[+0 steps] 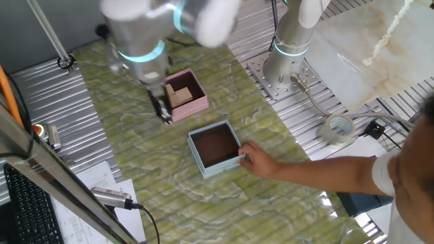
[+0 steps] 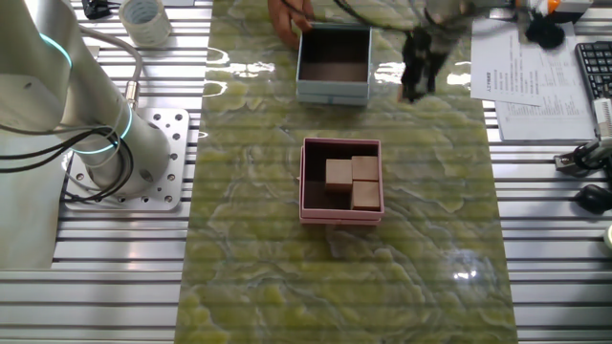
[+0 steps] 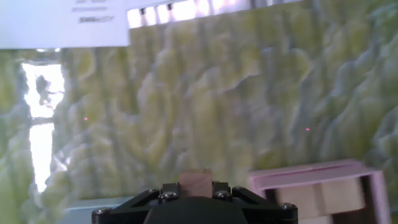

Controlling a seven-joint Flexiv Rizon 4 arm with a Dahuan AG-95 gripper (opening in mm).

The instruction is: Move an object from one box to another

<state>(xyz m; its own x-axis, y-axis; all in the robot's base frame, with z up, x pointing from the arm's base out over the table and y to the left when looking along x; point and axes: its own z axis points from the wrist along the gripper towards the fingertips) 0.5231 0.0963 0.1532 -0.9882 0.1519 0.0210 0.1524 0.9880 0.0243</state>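
Observation:
My gripper [image 1: 164,112] hangs blurred over the green mat, just left of the pink box [image 1: 197,103]. In the other fixed view the gripper [image 2: 417,84] is right of the light blue box [image 2: 333,91]. In the hand view the gripper [image 3: 196,188] is shut on a small tan wooden cube [image 3: 196,179]. The pink box [image 2: 341,212] holds three tan blocks [image 2: 351,182] and shows at the lower right of the hand view [image 3: 311,176]. The light blue box [image 1: 203,165] has a bare brown inside.
A person's hand [image 1: 261,161] grips the light blue box's corner, with the arm reaching in from the right. A second arm's base [image 1: 288,61] stands behind the mat. A tape roll [image 1: 337,129], papers [image 2: 521,67] and a keyboard [image 2: 595,67] lie off the mat.

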